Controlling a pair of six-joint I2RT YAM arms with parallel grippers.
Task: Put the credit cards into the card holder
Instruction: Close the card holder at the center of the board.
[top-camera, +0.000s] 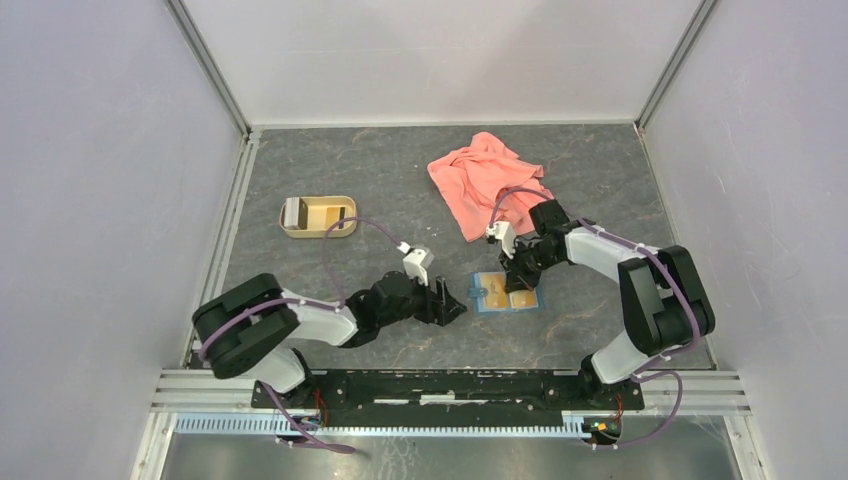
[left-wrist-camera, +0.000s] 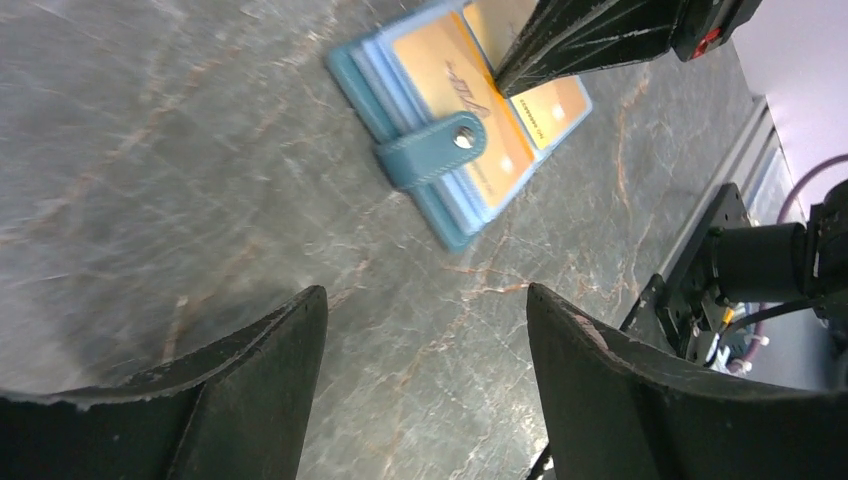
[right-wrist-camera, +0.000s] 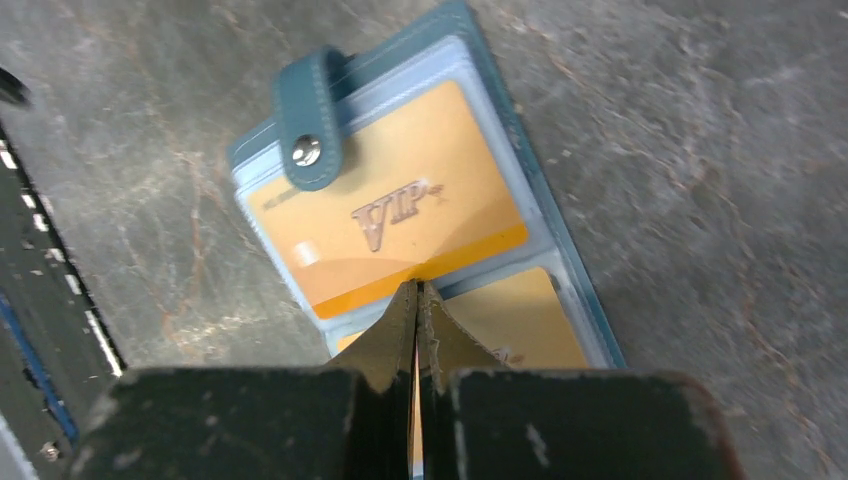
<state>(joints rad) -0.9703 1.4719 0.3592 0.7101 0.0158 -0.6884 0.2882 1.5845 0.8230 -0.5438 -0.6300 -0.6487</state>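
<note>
The teal card holder (top-camera: 489, 303) lies open on the table between both arms, its snap strap (right-wrist-camera: 310, 118) folded over the left page. One orange credit card marked VIP (right-wrist-camera: 390, 215) sits on the left page and another orange card (right-wrist-camera: 525, 320) on the right page. My right gripper (right-wrist-camera: 417, 288) is shut, its tips touching down at the VIP card's edge by the fold. In the left wrist view the holder (left-wrist-camera: 432, 152) lies ahead of my open left gripper (left-wrist-camera: 425, 292), which hovers empty just left of it (top-camera: 452, 305).
A salmon-pink cloth (top-camera: 485, 180) lies crumpled behind the right arm. A tan oval-cornered tray (top-camera: 318, 217) stands at the back left with a grey piece in it. The metal base rail (top-camera: 450, 385) runs along the near edge, and walls close in on three sides.
</note>
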